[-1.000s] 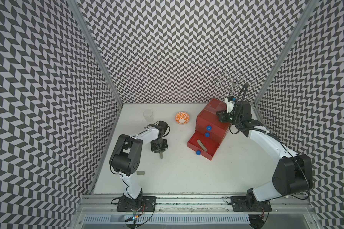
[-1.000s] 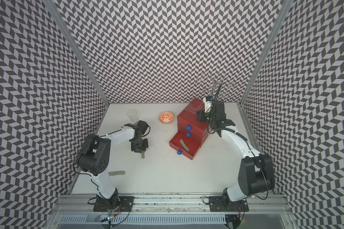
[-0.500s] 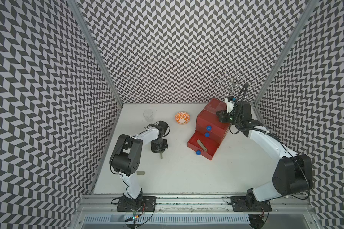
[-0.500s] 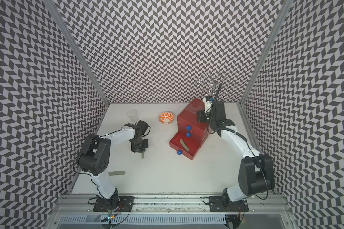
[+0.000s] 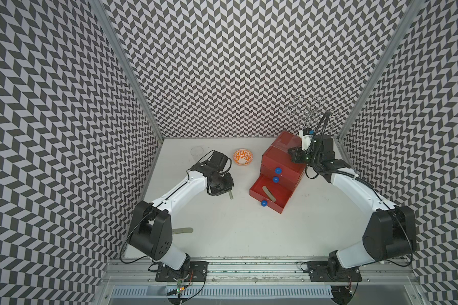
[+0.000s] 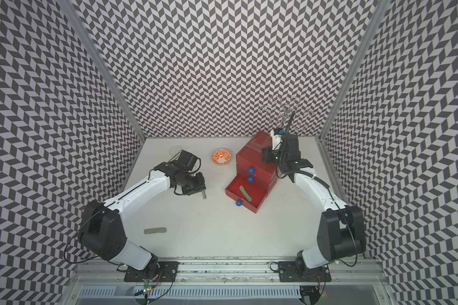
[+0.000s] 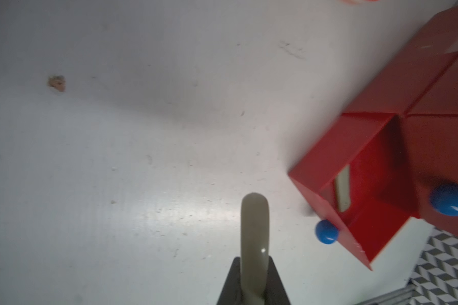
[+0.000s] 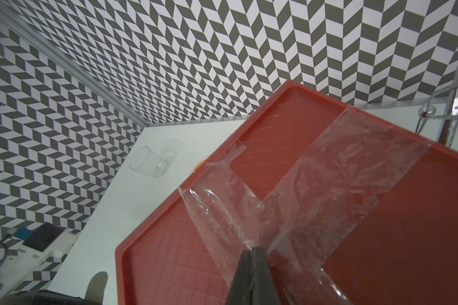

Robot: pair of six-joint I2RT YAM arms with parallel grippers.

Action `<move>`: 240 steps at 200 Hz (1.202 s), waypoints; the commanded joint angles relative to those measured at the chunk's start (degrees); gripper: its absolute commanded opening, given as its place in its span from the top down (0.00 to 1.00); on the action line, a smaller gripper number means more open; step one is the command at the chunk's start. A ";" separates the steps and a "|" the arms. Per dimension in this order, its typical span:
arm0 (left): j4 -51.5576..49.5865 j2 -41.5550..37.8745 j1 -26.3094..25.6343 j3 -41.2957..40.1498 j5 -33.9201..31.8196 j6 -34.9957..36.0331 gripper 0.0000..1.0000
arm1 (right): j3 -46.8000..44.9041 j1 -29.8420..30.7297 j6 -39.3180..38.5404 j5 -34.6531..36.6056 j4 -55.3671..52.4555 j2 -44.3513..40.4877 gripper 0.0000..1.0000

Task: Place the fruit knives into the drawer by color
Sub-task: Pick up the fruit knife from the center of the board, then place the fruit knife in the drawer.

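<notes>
1. While your left arm (image 5: pixel 180 188) reaches bent over the table (image 5: pixel 236 237), its left gripper (image 7: pixel 253 261) points down, clamped on a grey-green knife (image 7: pixel 254 224) near the drawer chest (image 5: pixel 280 161).
2. Your right gripper (image 8: pixel 251 253), pinched empty, rests on the chest's top.
3. The bottom drawer (image 5: pixel 280 196) stands out and holds a second knife (image 5: pixel 269 194); a third knife (image 5: pixel 182 231) lies on the table.

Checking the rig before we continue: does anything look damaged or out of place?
Crumpled clear tape is stuck in crossing strips over the top of the red drawer chest, as if patched or held down. The table has a small brownish chip. One fruit knife lies alone, far from the chest.
</notes>
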 commanded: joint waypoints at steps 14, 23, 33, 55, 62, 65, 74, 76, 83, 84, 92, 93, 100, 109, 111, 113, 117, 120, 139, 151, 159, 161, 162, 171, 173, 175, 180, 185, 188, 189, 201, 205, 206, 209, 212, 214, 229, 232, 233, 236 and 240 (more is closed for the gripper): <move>15.75 -0.71 -6.20 -2.01 5.27 -11.56 1.00 | -2.97 -0.08 -0.31 3.40 -18.25 2.90 0.99; 18.77 -0.04 -7.66 -2.57 5.24 -13.74 1.00 | -3.01 -0.08 -0.31 3.32 -18.34 2.79 0.99; 22.22 0.69 -8.83 -3.10 5.21 -15.87 1.00 | -3.09 -0.08 -0.31 3.46 -18.43 2.70 0.99; 28.23 2.51 -10.45 -3.49 4.12 -20.55 1.00 | -3.10 -0.08 -0.39 3.56 -18.76 2.32 0.99; 29.69 3.10 -10.80 -3.41 3.81 -21.73 1.00 | -3.13 -0.08 -0.41 3.57 -18.80 2.25 0.99; 30.17 3.28 -10.97 -3.32 3.66 -22.24 1.00 | -3.24 -0.08 -0.40 3.60 -18.80 2.23 0.99; 31.22 4.23 -11.54 -2.87 3.21 -23.23 1.00 | -3.23 -0.05 -0.52 3.56 -18.81 2.00 0.99; 31.28 4.43 -11.67 -2.72 3.19 -23.40 1.00 | -3.26 -0.08 -0.52 3.63 -18.82 1.99 0.99; 31.26 5.42 -12.13 -1.93 2.99 -23.61 1.00 | -3.21 -0.06 -0.50 3.66 -18.88 1.99 0.99; 31.24 5.50 -12.19 -1.83 2.95 -23.63 1.00 | -3.21 -0.07 -0.54 3.66 -18.88 1.99 0.99; 30.60 6.78 -12.82 -0.74 2.43 -23.74 1.00 | -3.12 -0.08 -0.51 3.58 -18.80 2.10 0.99; 30.51 6.93 -12.97 -0.62 2.32 -23.74 1.00 | -3.12 -0.08 -0.50 3.53 -18.75 2.09 0.99; 30.09 8.03 -13.56 0.20 2.00 -23.82 1.00 | -3.14 -0.07 -0.41 3.34 -18.70 2.19 0.99; 30.22 9.42 -14.14 0.69 1.78 -24.20 1.00 | -3.18 -0.06 -0.40 3.13 -18.48 2.31 0.99; 30.40 9.72 -14.28 0.72 1.84 -24.30 1.00 | -3.20 -0.08 -0.40 3.13 -18.50 2.29 0.99; 30.64 10.02 -14.38 0.75 1.88 -24.39 1.00 | -3.25 -0.04 -0.38 3.13 -18.48 2.33 0.99; 31.18 10.54 -14.53 0.73 2.07 -24.65 1.00 | -3.27 -0.08 -0.34 3.05 -18.44 2.36 0.99; 31.60 10.94 -14.72 0.81 2.05 -24.85 1.00 | -3.30 -0.06 -0.38 3.04 -18.37 2.39 0.99; 33.16 13.22 -15.85 1.53 1.80 -25.41 1.00 | -3.46 -0.05 -0.38 3.04 -18.43 2.32 0.99; 33.04 14.52 -16.52 2.33 0.89 -25.60 1.00 | -3.47 -0.06 -0.48 3.13 -18.51 2.21 0.99; 33.30 15.24 -16.75 2.64 0.68 -25.78 1.00 | -3.53 -0.12 -0.54 3.13 -18.49 2.26 0.99; 33.32 15.42 -16.80 2.73 0.60 -25.77 1.00 | -3.53 -0.12 -0.57 3.13 -18.41 2.25 0.99; 33.32 15.59 -16.80 2.78 0.62 -25.81 1.00 | -3.55 -0.14 -0.57 3.13 -18.43 2.30 0.99; 33.42 16.40 -17.01 3.08 0.50 -25.94 1.00 | -3.61 -0.14 -0.50 3.08 -18.52 2.34 0.99; 33.42 16.50 -16.99 3.10 0.49 -26.01 1.00 | -3.59 -0.10 -0.54 3.05 -18.51 2.36 0.99; 33.48 16.72 -17.05 3.15 0.57 -26.07 1.00 | -3.61 -0.09 -0.52 3.04 -18.53 2.39 0.99; 33.65 17.06 -17.08 3.26 0.55 -26.23 1.00 | -3.56 -0.13 -0.56 2.97 -18.51 2.38 0.99; 33.76 17.38 -17.24 3.28 0.48 -26.21 1.00 | -3.64 -0.14 -0.57 2.94 -18.53 2.32 0.99; 33.78 17.51 -17.27 3.40 0.38 -26.21 1.00 | -3.61 -0.11 -0.57 3.03 -18.53 2.29 0.99; 33.77 17.56 -17.30 3.38 0.33 -26.21 1.00 | -3.63 -0.14 -0.57 3.03 -18.53 2.32 0.99; 33.51 18.44 -17.56 3.88 -0.28 -26.21 1.00 | -3.68 -0.17 -0.54 3.04 -18.49 2.17 0.99; 33.38 18.81 -17.57 4.04 -0.29 -26.16 1.00 | -3.65 -0.16 -0.50 3.05 -18.48 2.19 0.99; 33.40 18.87 -17.59 4.05 -0.31 -26.14 1.00 | -3.65 -0.16 -0.50 3.09 -18.46 2.17 0.99; 33.29 19.13 -17.62 4.19 -0.32 -26.12 1.00 | -3.72 -0.17 -0.48 3.00 -18.45 2.23 0.99; 33.13 19.39 -17.63 4.35 -0.21 -26.05 1.00 | -3.68 -0.15 -0.42 2.96 -18.45 2.18 0.99; 33.08 19.49 -17.65 4.40 -0.17 -26.04 1.00 | -3.66 -0.17 -0.45 2.93 -18.44 2.19 0.99; 32.71 20.52 -17.78 4.94 -0.40 -25.86 1.00 | -3.83 -0.11 -0.37 2.87 -18.27 2.36 0.99; 32.71 20.67 -17.90 5.01 -0.46 -25.86 1.00 | -3.86 -0.13 -0.38 2.82 -18.27 2.46 0.99; 32.71 20.72 -17.93 5.07 -0.49 -25.85 1.00 | -3.84 -0.11 -0.35 2.80 -18.27 2.45 0.99; 32.71 20.93 -17.91 5.12 -0.40 -25.85 1.00 | -3.86 -0.15 -0.35 2.78 -18.23 2.50 0.99; 32.73 21.16 -18.01 5.25 -0.41 -25.87 1.00 | -3.94 -0.17 -0.32 2.71 -18.18 2.50 0.99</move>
